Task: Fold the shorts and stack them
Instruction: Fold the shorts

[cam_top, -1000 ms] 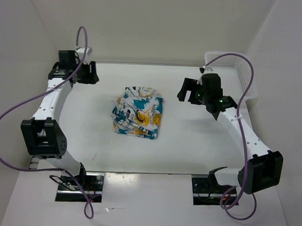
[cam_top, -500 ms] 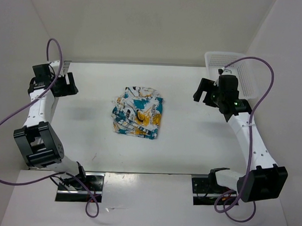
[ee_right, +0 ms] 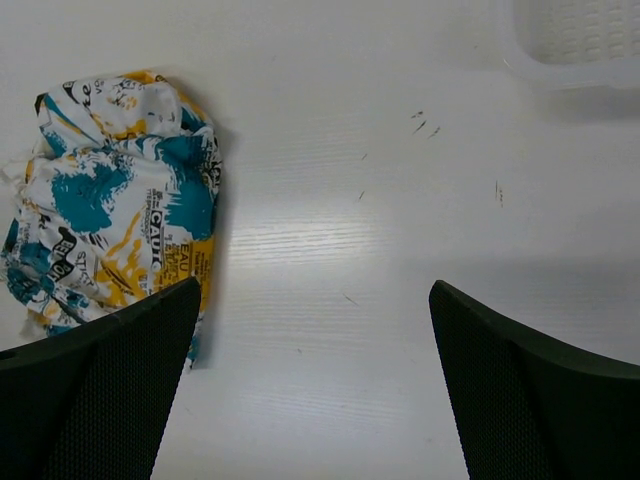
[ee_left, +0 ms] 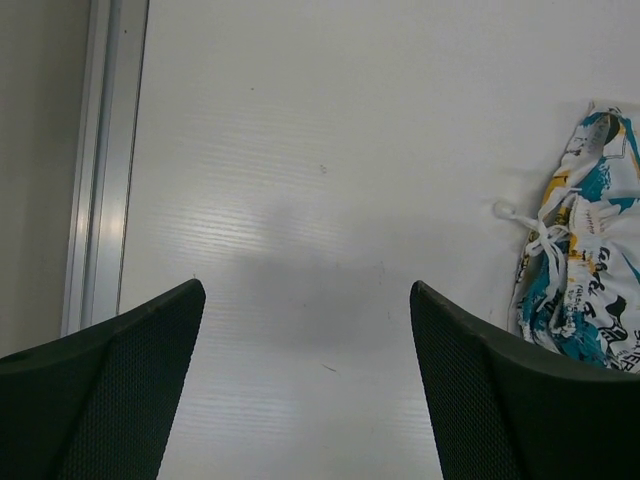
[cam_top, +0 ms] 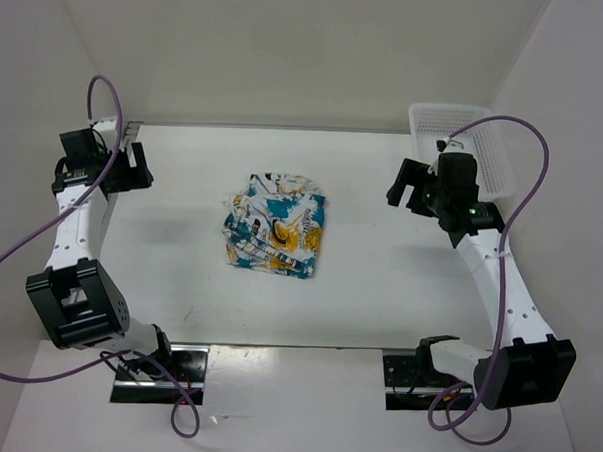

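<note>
A: Task item, where?

B: The white fabric shorts with the teal, yellow-orange and black print (cam_top: 274, 235) lie in a folded bundle around the middle of the white surface (cam_top: 379, 279), between the two arms. Nothing is touching them.

A: Flat?

B: Rumpled and roughly square. A white drawstring loops out on the side facing the left arm, as the left wrist view shows.

A: Left gripper?

B: The left gripper (ee_left: 303, 300) is over bare surface near the far left edge, well apart from the shorts. Its black fingers (ee_left: 120, 390) are spread wide with nothing between them. A grey metal rail (ee_left: 95, 150) runs along the surface edge beside it.

A: Right one?

B: The right gripper (ee_right: 315, 292) also has its fingers wide apart and holds nothing. It is over bare surface to the right of the shorts. In its wrist view the shorts sit at the left edge, just past the left finger.

A: Anything else?

B: A white plastic mesh basket (cam_top: 426, 116) stands in the far right corner, just behind the right gripper. A purple cable (cam_top: 528, 186) loops off each arm.
</note>
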Robot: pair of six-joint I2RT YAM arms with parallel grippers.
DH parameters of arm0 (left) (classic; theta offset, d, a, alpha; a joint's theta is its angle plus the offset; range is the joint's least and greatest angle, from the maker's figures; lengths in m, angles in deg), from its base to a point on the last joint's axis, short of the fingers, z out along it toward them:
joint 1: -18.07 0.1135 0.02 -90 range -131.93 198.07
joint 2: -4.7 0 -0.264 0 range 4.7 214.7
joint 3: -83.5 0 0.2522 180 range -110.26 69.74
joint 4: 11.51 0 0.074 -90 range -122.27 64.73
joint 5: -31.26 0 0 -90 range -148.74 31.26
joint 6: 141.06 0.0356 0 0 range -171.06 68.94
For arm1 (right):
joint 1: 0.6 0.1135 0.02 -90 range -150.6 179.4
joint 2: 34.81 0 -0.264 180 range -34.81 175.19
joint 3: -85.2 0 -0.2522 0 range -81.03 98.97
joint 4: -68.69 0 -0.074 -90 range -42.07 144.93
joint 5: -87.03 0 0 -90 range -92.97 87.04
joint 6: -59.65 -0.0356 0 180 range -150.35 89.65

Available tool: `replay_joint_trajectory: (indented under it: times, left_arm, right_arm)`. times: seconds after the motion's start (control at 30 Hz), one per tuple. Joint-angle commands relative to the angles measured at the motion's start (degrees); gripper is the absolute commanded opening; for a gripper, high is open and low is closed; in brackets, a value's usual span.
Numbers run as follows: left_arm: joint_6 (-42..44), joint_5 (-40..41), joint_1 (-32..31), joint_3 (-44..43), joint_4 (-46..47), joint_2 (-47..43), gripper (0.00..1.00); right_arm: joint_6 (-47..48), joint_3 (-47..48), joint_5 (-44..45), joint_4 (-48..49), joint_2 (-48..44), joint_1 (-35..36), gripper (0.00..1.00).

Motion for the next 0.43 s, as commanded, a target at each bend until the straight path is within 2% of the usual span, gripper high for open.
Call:
replay_joint_trajectory:
  times: [0.0,0.4]
  left_arm:
    - [0.25,-1.17,0.09,1.19,1.7,-2.38,0.9]
    - [0.25,-2.32,0.09,2.86,1.7,-3.97,0.93]
  right_arm:
    - [0.8,-0.85,0.62,0.21,-2.91,0.11,1.0]
    - [0.8,-3.14,2.81,0.21,-5.8,0.82,1.0]
